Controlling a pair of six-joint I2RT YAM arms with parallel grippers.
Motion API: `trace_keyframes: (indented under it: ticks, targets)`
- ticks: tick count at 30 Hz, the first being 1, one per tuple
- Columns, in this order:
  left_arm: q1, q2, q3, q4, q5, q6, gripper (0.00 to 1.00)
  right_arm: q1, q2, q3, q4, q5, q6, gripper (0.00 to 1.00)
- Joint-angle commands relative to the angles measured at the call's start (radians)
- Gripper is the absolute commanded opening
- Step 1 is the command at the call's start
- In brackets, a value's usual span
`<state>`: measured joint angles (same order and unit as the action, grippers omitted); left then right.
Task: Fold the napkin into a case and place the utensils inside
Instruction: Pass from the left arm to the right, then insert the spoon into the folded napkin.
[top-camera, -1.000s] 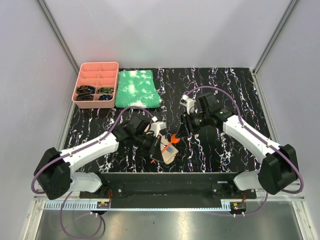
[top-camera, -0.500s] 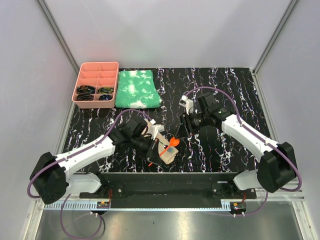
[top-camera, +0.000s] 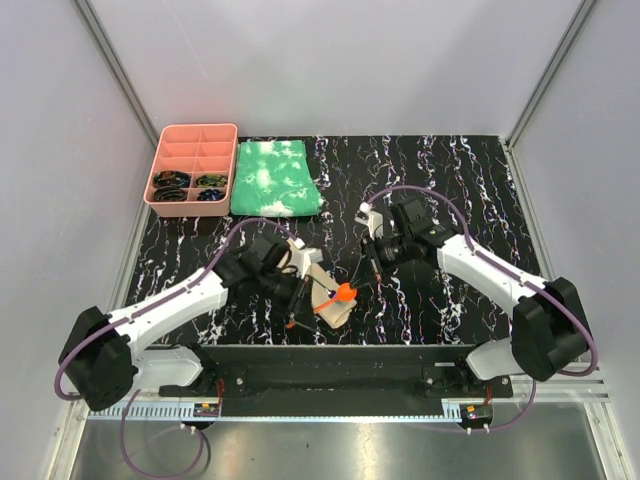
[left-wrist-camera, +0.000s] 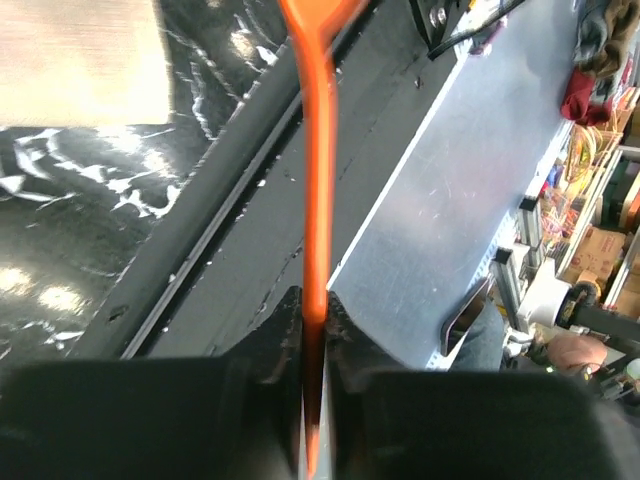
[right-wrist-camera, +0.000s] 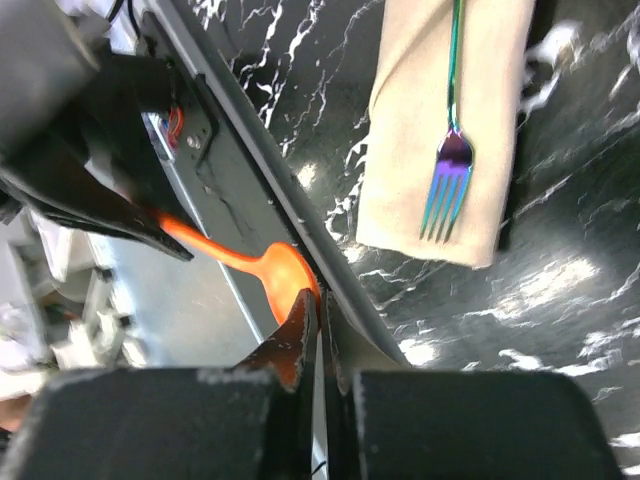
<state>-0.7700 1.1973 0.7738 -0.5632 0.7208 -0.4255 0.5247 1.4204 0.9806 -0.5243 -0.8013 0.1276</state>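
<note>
While the folded tan napkin (right-wrist-camera: 410, 150) sits close to the surface's (top-camera: 450, 180) near edge, between the arms, bare black-and-white marbled room shows right and behind. Counts: one napkin, two utensils, one mottled green cloth (top-camera: 272, 178), one pink compartment tray (top-camera: 196, 127), both far left. Iridescent four-tine fork (right-wrist-camera: 447, 165) lies flat on the soft napkin. Left fingers (left-wrist-camera: 285, 330) clamp the thin orange spoon (left-wrist-camera: 320, 150) by its handle. Right fingers (right-wrist-camera: 295, 340) are clenched, tips at its round bowl; can't tell if they pinch it.
</note>
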Motion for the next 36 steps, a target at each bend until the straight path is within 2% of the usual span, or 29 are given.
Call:
trace_keyframes:
  ticks: [1,2,3,4,5,7,9,11,12,15,18,19,25,36]
  targets:
    - [0.113,-0.051,0.047,0.046,-0.086,-0.035,0.22,0.029,-0.099,-0.092,0.125,0.037,0.219,0.00]
    - [0.170,-0.068,0.042,0.063,-0.110,-0.044,0.31,0.031,-0.121,-0.150,0.154,0.084,0.269,0.00]
    - [0.198,-0.076,0.039,0.060,-0.141,-0.059,0.36,0.029,-0.171,-0.180,0.174,0.129,0.387,0.00]
    - [0.225,-0.091,0.041,0.056,-0.211,-0.068,0.43,0.029,-0.196,-0.210,0.219,0.163,0.441,0.00]
    - [0.274,-0.097,0.045,0.051,-0.246,-0.078,0.62,0.029,-0.219,-0.268,0.234,0.213,0.496,0.00]
    - [0.319,-0.113,0.055,0.057,-0.346,-0.111,0.66,0.028,-0.290,-0.319,0.236,0.290,0.645,0.00]
    - [0.362,-0.108,0.065,0.094,-0.385,-0.149,0.66,0.031,-0.357,-0.384,0.237,0.378,0.777,0.00]
    - [0.386,-0.088,0.070,0.136,-0.426,-0.174,0.63,0.029,-0.399,-0.445,0.234,0.464,0.863,0.00]
    - [0.391,-0.078,0.070,0.152,-0.440,-0.197,0.48,0.029,-0.438,-0.463,0.228,0.493,0.932,0.00]
    - [0.425,-0.012,0.070,0.212,-0.459,-0.231,0.26,0.034,-0.489,-0.510,0.211,0.573,1.009,0.00]
    - [0.462,0.082,0.084,0.256,-0.433,-0.239,0.14,0.052,-0.506,-0.496,0.159,0.637,1.024,0.00]
    - [0.469,0.132,0.090,0.269,-0.428,-0.239,0.06,0.057,-0.508,-0.494,0.149,0.655,1.030,0.00]
    - [0.515,0.297,0.125,0.312,-0.449,-0.255,0.00,0.069,-0.460,-0.464,0.104,0.691,1.054,0.00]
    - [0.523,0.353,0.097,0.431,-0.451,-0.332,0.00,0.109,-0.308,-0.364,0.093,0.732,1.027,0.00]
